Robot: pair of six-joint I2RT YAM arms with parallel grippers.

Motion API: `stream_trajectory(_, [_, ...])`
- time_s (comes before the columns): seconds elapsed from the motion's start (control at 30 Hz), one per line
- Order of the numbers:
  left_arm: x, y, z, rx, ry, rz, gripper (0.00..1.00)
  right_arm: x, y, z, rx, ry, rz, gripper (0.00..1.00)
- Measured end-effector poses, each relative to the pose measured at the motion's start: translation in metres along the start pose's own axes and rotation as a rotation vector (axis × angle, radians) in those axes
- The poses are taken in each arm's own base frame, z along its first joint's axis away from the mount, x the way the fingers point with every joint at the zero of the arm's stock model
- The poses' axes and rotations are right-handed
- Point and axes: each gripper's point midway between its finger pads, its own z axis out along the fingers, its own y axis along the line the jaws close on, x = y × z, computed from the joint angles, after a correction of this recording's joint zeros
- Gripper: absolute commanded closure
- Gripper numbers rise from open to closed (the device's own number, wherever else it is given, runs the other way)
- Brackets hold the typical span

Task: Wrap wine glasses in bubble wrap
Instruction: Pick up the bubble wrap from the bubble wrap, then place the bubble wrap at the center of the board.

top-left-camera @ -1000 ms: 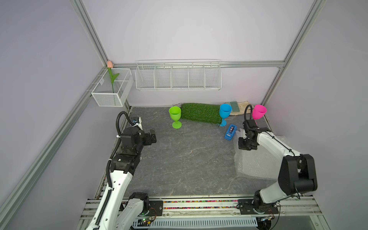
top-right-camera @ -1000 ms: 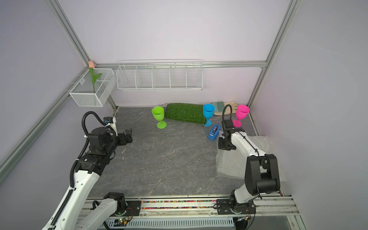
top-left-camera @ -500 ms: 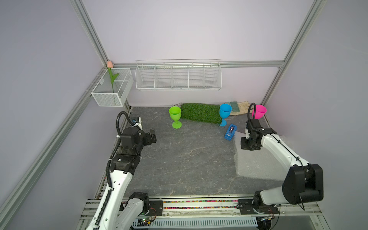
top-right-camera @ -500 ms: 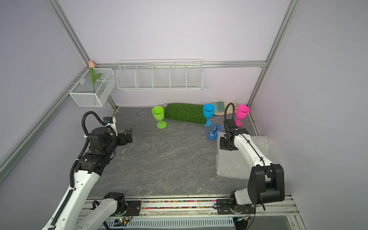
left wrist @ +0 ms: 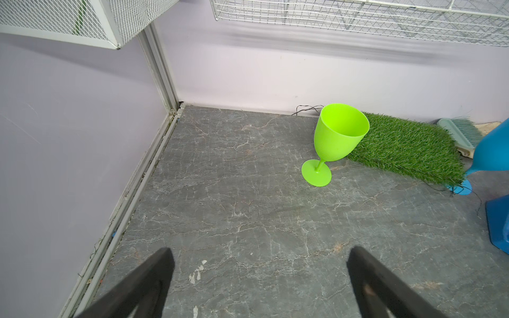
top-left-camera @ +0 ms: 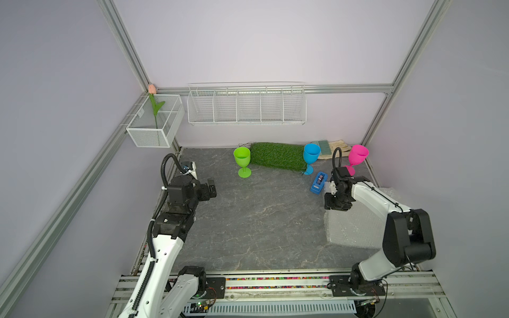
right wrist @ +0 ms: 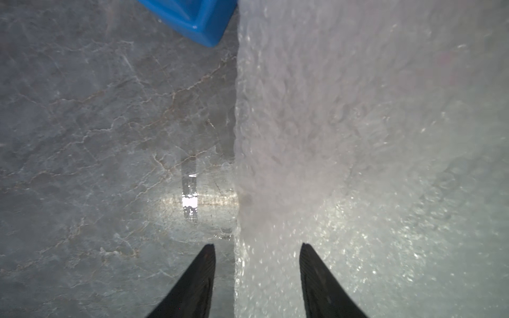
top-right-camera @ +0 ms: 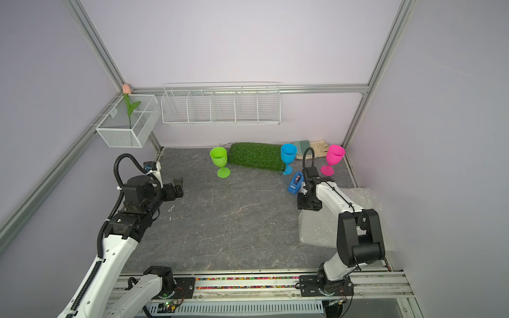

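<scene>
The grey marbled table (top-left-camera: 261, 220) fills the floor of both top views. On its right side the bubble wrap (top-left-camera: 355, 231) lies flat, partly under the right arm and well apart from all three glasses. Only the top views take in its full spread toward the right wall. The right wrist view shows the bubble wrap (right wrist: 358, 137) up close as one straight edge and a dimpled surface. The green grass mat (top-left-camera: 278, 157) lies along the back wall, between the lime green goblet (top-left-camera: 242, 159) and the sky blue goblet (top-left-camera: 311, 154), both upright. The left wrist view makes clear that the lime green goblet (left wrist: 338, 135) stands just in front of the mat's end. The hot pink goblet (top-left-camera: 357, 155) stands upright near the back right corner, with the right arm partly covering its foot. In a top view the hot pink goblet (top-right-camera: 327, 170) shows its foot whole. The blue tape dispenser (top-left-camera: 319, 183) sits between the sky blue goblet and the wrap. The top views leave the right gripper (top-left-camera: 337, 205) unclear, but the right wrist view shows the right gripper (right wrist: 257, 245) parted, one finger over bare table and one over the wrap, astride its edge. The left gripper (left wrist: 259, 249) is spread wide over bare table, holding nothing.
</scene>
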Motion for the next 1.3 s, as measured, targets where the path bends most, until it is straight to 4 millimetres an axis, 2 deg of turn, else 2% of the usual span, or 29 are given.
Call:
stream_trajectory(0.17, [0.001,0.000,0.001,0.000,0.004,0.001,0.00,0.001,-0.007,0.008,0.040,0.018,-0.003,0.79])
stream_trajectory(0.3, [0.001,0.000,0.002,-0.001,0.006,0.001,0.00,0.000,-0.011,0.006,0.063,0.010,0.007,0.93])
stream_trajectory(0.5, [0.001,0.000,0.002,-0.001,0.006,0.001,0.00,-0.002,-0.012,-0.008,0.067,-0.030,0.007,0.93])
stream_trajectory(0.63, [0.001,0.001,0.002,-0.005,0.006,0.001,0.00,-0.001,-0.014,-0.024,0.097,-0.052,-0.001,0.93])
stream_trajectory(0.7, [0.001,0.001,0.002,-0.007,0.005,0.001,0.00,-0.001,-0.010,-0.037,0.112,-0.073,-0.025,0.93])
stream_trajectory(0.8, [0.001,0.003,0.002,-0.018,0.005,-0.011,0.00,-0.001,0.008,-0.058,0.090,-0.116,-0.064,0.93])
stream_trajectory(0.9, [0.000,0.003,0.001,-0.021,0.004,-0.040,0.01,0.001,0.039,-0.077,0.014,-0.150,-0.096,0.93])
stream_trajectory(0.97, [-0.001,0.003,0.002,-0.020,0.007,-0.056,0.03,0.004,0.069,-0.084,-0.064,-0.162,-0.123,0.93])
stream_trajectory(1.13, [-0.003,-0.001,0.003,-0.003,0.036,-0.111,0.13,0.019,0.161,-0.091,-0.285,-0.153,-0.182,0.93])
stream_trajectory(1.3, [0.004,-0.020,0.008,0.096,0.087,-0.176,0.14,0.027,0.252,-0.081,-0.433,-0.124,-0.223,0.93])
